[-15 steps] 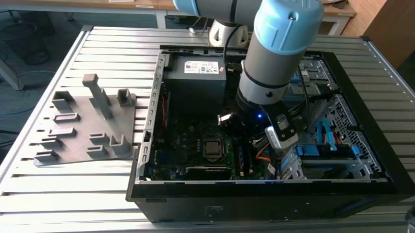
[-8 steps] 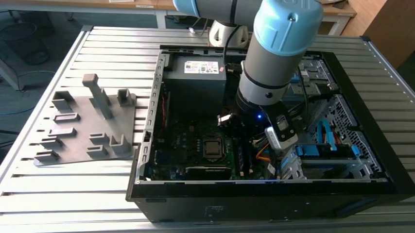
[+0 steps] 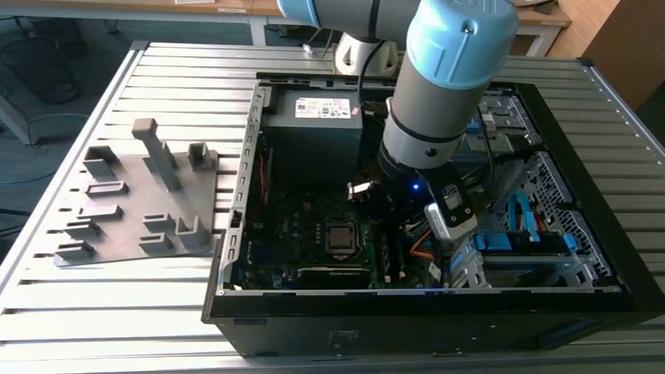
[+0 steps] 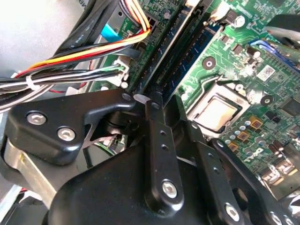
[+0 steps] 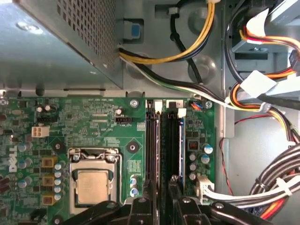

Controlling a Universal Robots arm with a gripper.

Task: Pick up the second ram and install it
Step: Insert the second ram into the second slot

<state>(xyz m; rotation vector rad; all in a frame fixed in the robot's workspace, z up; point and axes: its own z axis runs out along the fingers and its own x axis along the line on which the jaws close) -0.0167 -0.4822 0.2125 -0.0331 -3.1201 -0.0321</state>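
Observation:
My gripper [image 4: 145, 99] is down inside the open computer case, over the memory slots of the green motherboard [image 5: 108, 117]. Its black fingers [image 5: 146, 206] stand close together on the edge of the second ram [image 4: 158, 52], a thin dark stick standing upright in a slot [image 5: 163, 150]. A near-identical dark memory stick with a blue edge [image 4: 187, 54] stands in the slot beside it [image 5: 179, 140]. In the exterior view the arm [image 3: 437, 117] reaches down into the case and covers the gripper.
The grey holder plate [image 3: 124, 234] with upright blocks lies on the slatted table at the exterior view's left. The processor socket [image 5: 93, 183] is beside the slots. Cable bundles [image 5: 262, 187] run close on the other side. The power supply box [image 3: 311, 132] sits in the case's far left corner.

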